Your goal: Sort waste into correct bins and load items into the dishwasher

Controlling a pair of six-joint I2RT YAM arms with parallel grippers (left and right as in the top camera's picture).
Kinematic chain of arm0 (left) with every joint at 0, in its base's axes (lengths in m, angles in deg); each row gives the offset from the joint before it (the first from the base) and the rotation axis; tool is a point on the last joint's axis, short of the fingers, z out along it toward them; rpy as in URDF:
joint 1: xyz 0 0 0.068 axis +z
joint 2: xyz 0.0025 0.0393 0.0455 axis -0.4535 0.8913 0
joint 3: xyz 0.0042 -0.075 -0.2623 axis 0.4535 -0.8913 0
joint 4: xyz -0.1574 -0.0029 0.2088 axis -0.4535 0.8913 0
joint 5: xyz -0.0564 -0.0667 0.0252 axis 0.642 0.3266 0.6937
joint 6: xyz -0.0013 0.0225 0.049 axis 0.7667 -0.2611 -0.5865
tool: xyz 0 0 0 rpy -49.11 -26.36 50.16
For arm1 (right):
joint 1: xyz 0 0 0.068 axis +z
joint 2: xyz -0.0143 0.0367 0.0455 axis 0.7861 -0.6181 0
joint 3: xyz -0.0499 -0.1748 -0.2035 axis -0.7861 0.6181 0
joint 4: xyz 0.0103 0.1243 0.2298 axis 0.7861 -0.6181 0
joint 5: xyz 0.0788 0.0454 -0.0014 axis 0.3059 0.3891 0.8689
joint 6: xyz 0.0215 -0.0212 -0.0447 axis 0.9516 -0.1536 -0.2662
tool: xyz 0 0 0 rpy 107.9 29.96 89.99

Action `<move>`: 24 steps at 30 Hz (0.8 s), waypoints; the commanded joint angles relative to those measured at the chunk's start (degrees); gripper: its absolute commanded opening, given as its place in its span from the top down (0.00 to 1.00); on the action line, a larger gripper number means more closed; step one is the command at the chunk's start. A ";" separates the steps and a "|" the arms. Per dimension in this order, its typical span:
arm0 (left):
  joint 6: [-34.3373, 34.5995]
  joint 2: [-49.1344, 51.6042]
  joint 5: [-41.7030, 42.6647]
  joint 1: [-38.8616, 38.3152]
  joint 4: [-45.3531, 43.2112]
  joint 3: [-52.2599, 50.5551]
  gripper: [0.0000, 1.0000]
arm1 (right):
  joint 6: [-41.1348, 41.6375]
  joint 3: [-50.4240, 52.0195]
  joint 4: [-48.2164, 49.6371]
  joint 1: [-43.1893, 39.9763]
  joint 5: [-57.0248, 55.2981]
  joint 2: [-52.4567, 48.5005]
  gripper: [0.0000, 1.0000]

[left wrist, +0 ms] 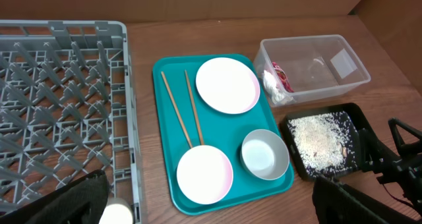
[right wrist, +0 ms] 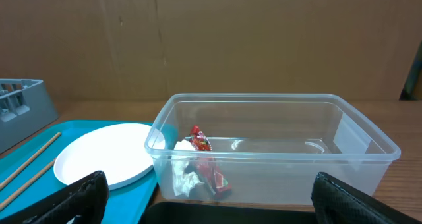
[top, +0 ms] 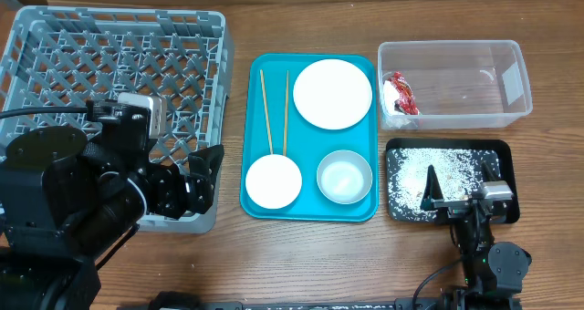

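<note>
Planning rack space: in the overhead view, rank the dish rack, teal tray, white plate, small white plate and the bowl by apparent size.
Dish rack
teal tray
white plate
then small white plate and greenish bowl, about equal.

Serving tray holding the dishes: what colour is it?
The tray is teal; the overhead view shows it best.

two plates, one bowl, two chopsticks (top: 266,109), one wrapper (top: 401,93), two bins (top: 465,84)
</note>
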 commanded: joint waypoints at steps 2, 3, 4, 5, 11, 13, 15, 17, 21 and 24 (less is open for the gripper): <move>-0.46 -0.02 0.63 -0.22 -0.04 0.22 0.00 | -0.04 0.61 0.39 -0.15 0.24 0.63 0.00; -0.48 -0.02 0.61 -0.22 -0.04 0.22 0.00 | -0.04 0.61 0.39 -0.15 0.24 0.63 0.00; -0.46 -0.02 0.61 -0.22 -0.04 0.22 0.00 | -0.04 0.61 0.39 -0.15 0.24 0.63 0.00; -0.13 -0.02 0.81 -0.22 -0.17 0.22 0.00 | -0.04 0.61 0.39 -0.15 0.24 0.63 0.00; 10.88 -0.02 7.39 -0.24 -5.77 0.22 0.00 | -0.04 0.61 0.39 -0.15 0.22 0.63 0.00; 12.94 -0.02 7.69 -0.22 -8.28 0.22 0.00 | -0.04 0.61 0.39 -0.15 0.24 0.63 0.00; 12.37 -0.02 5.99 -0.22 -9.20 0.22 0.00 | -0.04 0.61 0.39 -0.15 0.24 0.63 0.00; 12.90 0.02 3.02 -0.22 -10.05 0.22 0.00 | -0.04 0.61 0.39 -0.15 0.24 0.63 0.00; 14.25 3.56 1.95 -1.01 -7.58 -0.70 0.00 | -0.04 0.61 0.39 -0.15 0.22 0.63 0.00; 14.40 9.01 1.92 -4.28 -3.93 -3.69 0.08 | -0.04 0.61 0.39 -0.15 0.24 0.63 0.00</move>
